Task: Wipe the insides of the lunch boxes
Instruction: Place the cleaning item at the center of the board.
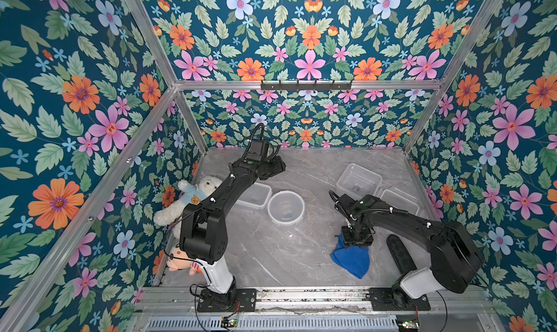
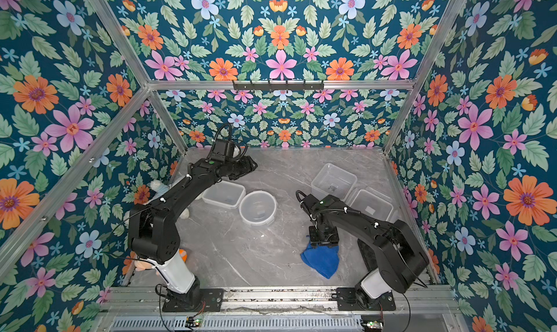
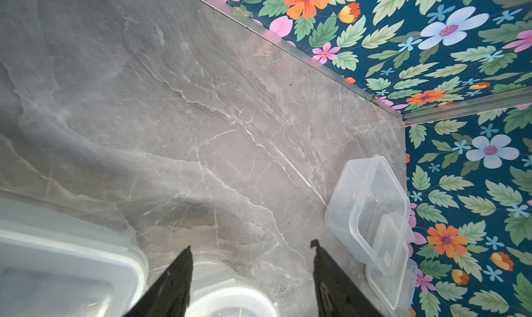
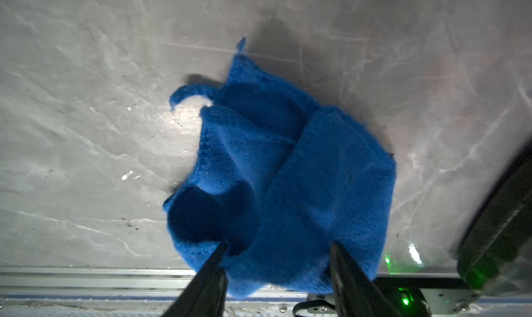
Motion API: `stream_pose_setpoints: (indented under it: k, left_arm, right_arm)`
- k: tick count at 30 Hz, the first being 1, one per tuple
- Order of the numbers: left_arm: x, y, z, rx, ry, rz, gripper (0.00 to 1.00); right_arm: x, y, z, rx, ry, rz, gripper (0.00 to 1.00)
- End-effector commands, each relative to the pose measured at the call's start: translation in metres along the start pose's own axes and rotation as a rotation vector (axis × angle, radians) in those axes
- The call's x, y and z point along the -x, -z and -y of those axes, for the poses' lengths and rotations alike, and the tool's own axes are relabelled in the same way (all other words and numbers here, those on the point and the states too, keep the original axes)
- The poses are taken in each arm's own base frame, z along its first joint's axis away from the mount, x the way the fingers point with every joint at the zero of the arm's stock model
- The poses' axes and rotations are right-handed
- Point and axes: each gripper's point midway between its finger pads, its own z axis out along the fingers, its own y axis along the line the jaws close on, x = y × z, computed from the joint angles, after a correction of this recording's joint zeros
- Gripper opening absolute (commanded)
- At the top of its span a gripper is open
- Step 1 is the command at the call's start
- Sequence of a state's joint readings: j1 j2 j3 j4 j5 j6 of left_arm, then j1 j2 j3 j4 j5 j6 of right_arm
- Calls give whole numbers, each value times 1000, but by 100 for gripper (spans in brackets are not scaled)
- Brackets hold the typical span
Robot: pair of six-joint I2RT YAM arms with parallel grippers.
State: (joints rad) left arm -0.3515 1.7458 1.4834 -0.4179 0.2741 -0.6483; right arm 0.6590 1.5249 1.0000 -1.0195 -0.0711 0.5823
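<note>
The right pincer (image 4: 277, 245) points straight down over the blue cloth (image 4: 288, 171). Its jaws stand wide apart and astride the fabric without pinching it. The cloth lies crumpled on the grey marble bench (image 1: 271, 255) at near right and spreads from under the pincer toward the near edge. It has no clean long axis, only a rough near-far stretch.

All three lunch boxes sit open side up, and both top views show them:
- The large square tub (image 1: 358, 181) is at far right, almost straight beyond the right pincer.
- The round tub (image 1: 285, 208) is near the middle, far and left of the cloth.
- The smaller rectangular tub (image 1: 256, 195) touches or nearly touches the round tub's left side and is partly hidden under the left arm.

A stack of flat clear lids (image 1: 399, 201) lies just right of the square tub.

The left pincer (image 3: 252, 245) hangs above bare bench just beyond the rectangular tub. Its jaws are wide and hold nothing.

The coming move turns on the cloth being directly beneath the right pincer, well apart from the left. The right arm is the one placed to close on it, and the square tub is probably its easiest reach, since it is on that arm's side. The left pincer is the nearer one for steadying the round or rectangular tub. The frames do not show which boxes are already wiped.
</note>
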Motion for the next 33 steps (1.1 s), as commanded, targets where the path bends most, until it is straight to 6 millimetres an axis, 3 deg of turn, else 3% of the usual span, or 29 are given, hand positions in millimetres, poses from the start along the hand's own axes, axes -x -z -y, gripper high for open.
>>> stream_pose_setpoints:
  k: [1, 4, 11, 14, 19, 28, 33]
  left_arm:
    - [8, 3, 6, -18, -8, 26, 68]
    - [9, 1, 5, -13, -10, 25, 68]
    - [7, -6, 5, -19, -5, 12, 68]
    - [7, -5, 5, -17, -6, 13, 68]
    - [6, -3, 2, -6, -8, 15, 68]
    - [-9, 6, -5, 11, -4, -21, 68]
    - [-43, 17, -26, 55, -9, -89, 70]
  right_arm:
    - [8, 10, 4, -49, -21, 57, 59]
    - [13, 30, 6, -49, -19, 113, 59]
    - [31, 65, -21, 102, 29, 242, 59]
    - [44, 73, -19, 49, 52, 274, 58]
    - [69, 77, -38, 37, 112, 297, 53]
    - [129, 107, -137, 355, 216, 365, 52]
    - [150, 101, -180, 443, 266, 342, 53]
